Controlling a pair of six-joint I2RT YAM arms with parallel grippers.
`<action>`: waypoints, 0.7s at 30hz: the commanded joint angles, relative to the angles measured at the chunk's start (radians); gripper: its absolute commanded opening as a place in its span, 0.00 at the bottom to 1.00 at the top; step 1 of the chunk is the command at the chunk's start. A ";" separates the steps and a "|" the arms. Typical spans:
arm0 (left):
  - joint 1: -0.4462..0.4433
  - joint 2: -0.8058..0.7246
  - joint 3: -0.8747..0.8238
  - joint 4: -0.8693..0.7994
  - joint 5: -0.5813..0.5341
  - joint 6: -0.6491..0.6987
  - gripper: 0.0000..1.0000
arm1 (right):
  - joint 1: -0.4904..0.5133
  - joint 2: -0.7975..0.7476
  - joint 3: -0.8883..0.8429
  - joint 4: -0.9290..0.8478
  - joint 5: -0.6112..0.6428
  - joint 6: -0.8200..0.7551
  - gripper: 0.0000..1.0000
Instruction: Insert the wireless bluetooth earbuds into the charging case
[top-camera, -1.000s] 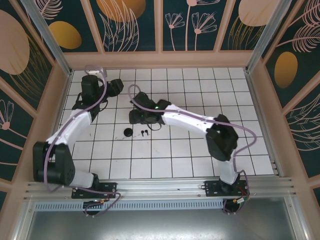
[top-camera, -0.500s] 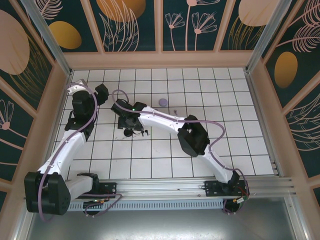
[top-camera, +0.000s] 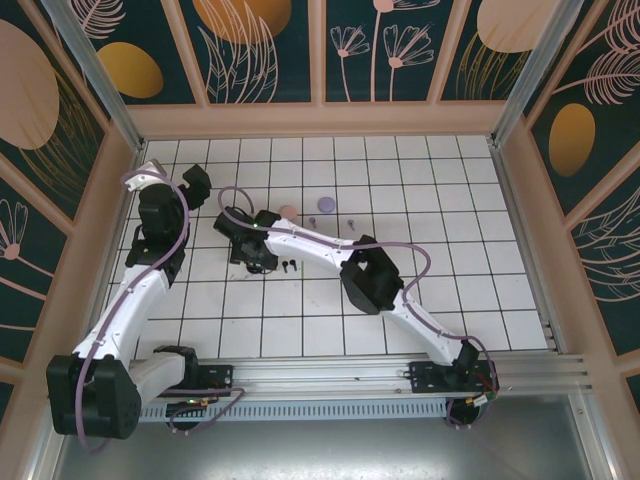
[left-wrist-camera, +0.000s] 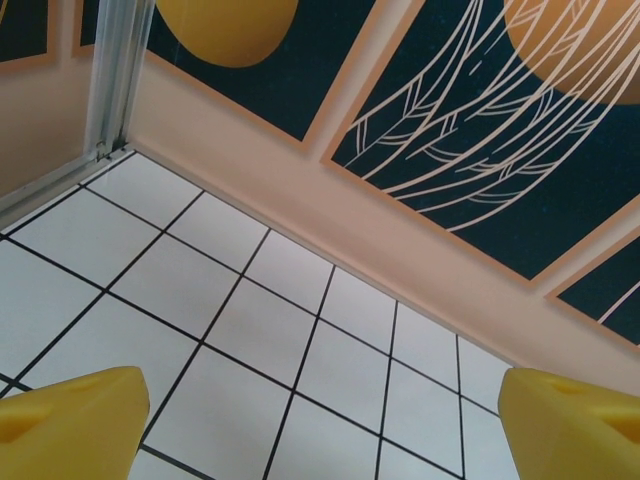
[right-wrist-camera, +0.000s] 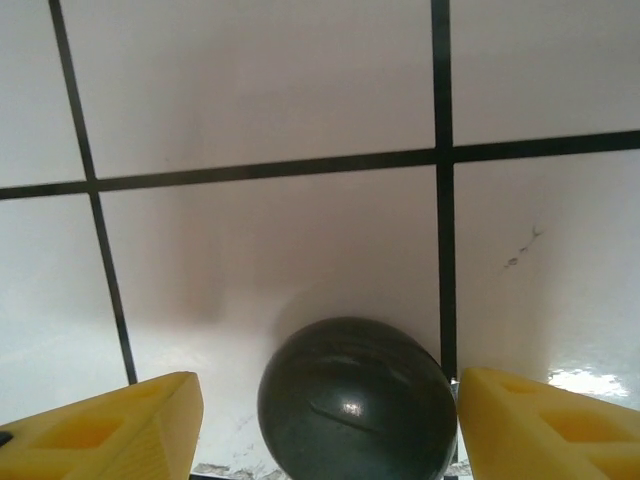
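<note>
Between the right jaws, black case (right-wrist-camera: 352, 398)

Blk case (right-wrist-camera: 350, 395), yellow fingertips (right-wrist-camera: 110, 425), white tiles (right-wrist-camera: 260, 90) w/ blk grid

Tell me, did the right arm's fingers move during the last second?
Yes. The right fingers went left and nearer in the top view: from beyond the black earbuds to left of them, straddling the black case.

The left arm (top-camera: 138, 297) and right arm (top-camera: 320, 248) have white shells, black joints and lilac cables (top-camera: 400, 243); the fingers (left-wrist-camera: 70, 415) are yellow.
</note>
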 joint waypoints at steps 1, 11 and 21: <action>0.007 -0.018 -0.019 0.053 0.002 -0.030 0.90 | 0.013 0.035 0.034 -0.051 -0.016 0.022 0.66; 0.007 -0.026 -0.058 0.083 0.029 -0.054 0.90 | 0.020 0.060 0.039 -0.065 0.008 -0.048 0.52; 0.007 -0.031 -0.057 0.092 0.044 -0.061 0.91 | 0.026 0.063 0.038 -0.124 0.040 -0.299 0.50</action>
